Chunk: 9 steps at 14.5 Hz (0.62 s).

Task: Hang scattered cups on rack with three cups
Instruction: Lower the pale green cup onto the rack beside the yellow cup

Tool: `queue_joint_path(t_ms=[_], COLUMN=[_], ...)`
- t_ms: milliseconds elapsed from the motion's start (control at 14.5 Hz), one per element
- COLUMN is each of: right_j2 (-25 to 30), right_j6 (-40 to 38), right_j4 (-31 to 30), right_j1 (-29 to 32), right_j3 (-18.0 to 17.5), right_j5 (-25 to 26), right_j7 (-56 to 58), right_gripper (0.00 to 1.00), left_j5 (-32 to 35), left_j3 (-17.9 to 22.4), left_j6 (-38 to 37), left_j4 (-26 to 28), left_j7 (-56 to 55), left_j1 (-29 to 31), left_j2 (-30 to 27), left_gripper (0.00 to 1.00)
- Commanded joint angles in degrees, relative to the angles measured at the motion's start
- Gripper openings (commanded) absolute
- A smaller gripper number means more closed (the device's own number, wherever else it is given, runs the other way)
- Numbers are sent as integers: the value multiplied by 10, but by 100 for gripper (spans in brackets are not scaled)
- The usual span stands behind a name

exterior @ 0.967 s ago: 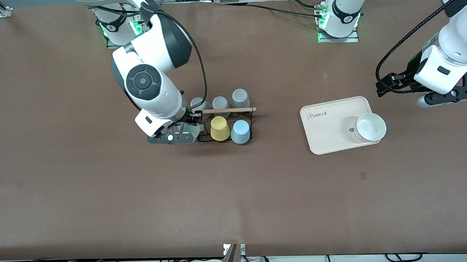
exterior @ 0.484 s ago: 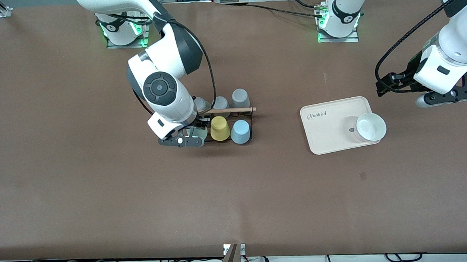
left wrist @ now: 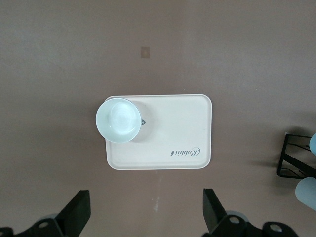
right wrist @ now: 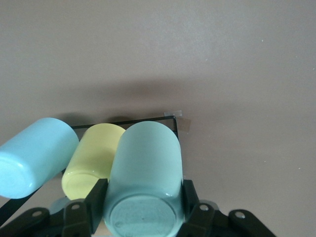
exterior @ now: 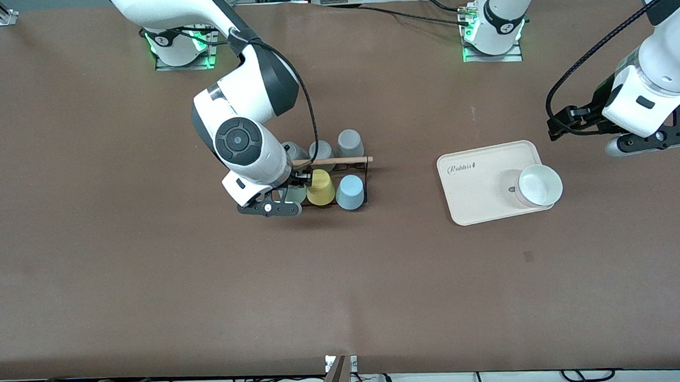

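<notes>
The right tool (exterior: 282, 201), clamped on the green cup (right wrist: 144, 170), has carried it along the rack (exterior: 367, 161) to just beside the yellow cup (exterior: 320, 187), so hanging looks close, while the left tool (left wrist: 145, 217) waits spread wide.

White bowl (left wrist: 118, 120) on cream tray (left wrist: 177, 133)

Around the rack (exterior: 339, 182), the yellow cup (exterior: 320, 187) stood just beside the sage green cup (right wrist: 145, 173) clamped in the right gripper (exterior: 285, 201), leaving no gap there, while bare table (exterior: 345, 284) nearer the camera lay unobstructed.
</notes>
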<state>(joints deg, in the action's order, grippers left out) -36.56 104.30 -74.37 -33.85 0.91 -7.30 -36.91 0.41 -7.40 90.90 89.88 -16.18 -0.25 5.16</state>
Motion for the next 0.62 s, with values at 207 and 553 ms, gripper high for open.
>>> queue_joint_path(t_ms=[207,553], right_j2=[-31,-45], right_j6=[-10,-11], right_j4=[19,18], right_j1=[-2,-3], right_j3=[5,5], right_j5=[-12,-13], right_j7=[-9,-8], right_gripper=[28,44], left_j5=[11,11], left_j3=[-3,-3], left_j6=[-10,-10], left_j4=[-5,-5], left_j7=[13,13], left_j1=[3,3], left_j2=[-4,-4], left_gripper=[100,100])
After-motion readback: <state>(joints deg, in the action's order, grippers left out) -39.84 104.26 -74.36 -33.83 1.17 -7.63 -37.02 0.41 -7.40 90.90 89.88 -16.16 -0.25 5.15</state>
